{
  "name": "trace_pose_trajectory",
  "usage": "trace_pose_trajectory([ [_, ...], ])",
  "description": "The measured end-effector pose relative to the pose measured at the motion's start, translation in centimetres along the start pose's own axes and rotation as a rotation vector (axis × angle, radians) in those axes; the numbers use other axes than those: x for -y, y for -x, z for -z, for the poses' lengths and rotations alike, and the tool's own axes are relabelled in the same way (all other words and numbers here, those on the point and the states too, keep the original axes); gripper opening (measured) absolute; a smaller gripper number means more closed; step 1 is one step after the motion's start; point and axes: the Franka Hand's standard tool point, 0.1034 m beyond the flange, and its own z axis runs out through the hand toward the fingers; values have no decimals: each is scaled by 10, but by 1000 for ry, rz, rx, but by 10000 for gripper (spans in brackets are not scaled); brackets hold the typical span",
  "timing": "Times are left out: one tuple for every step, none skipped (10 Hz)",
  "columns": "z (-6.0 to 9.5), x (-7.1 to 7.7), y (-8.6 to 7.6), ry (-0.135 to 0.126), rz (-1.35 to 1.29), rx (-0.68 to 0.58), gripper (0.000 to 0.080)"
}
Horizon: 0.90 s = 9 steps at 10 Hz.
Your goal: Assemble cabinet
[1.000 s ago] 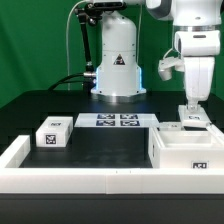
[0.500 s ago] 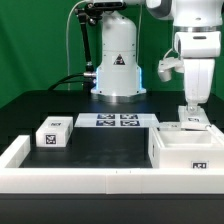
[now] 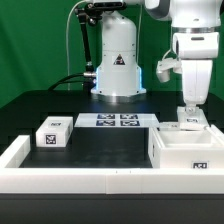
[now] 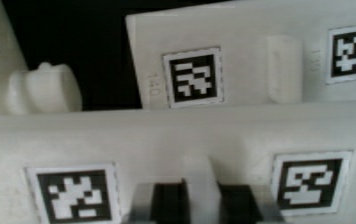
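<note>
The arm (image 3: pixel 192 28) is white, with smooth rounded shells. Its gripper (image 3: pixel 189 111) has a boxy white body and two dark fingers (image 4: pixel 166 203). Well apart from the gripper, toward the exterior view's left, stands the thick white base (image 3: pixel 118 45). It carries a black triangle mark (image 3: pixel 118 62) and a blue light (image 3: pixel 142 74) low down. Black cables (image 3: pixel 74 45) run beside it.
</note>
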Motion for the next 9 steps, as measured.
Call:
trace_pose_trajectory([
  [2, -2, -2, 2, 5, -1, 69],
  [4, -6, -3, -3, 16, 3, 69],
  [3, -7, -2, -8, 12, 4, 70],
  [2, -9, -1, -17, 10, 6, 70],
  [1, -9, -1, -17, 9, 6, 70],
  [1, -9, -1, -18, 9, 6, 70],
  [1, -9, -1, -18, 9, 6, 70],
  [-1, -11, -2, -20, 29, 3, 70],
  [-1, -19, -1, -18, 51, -3, 70],
])
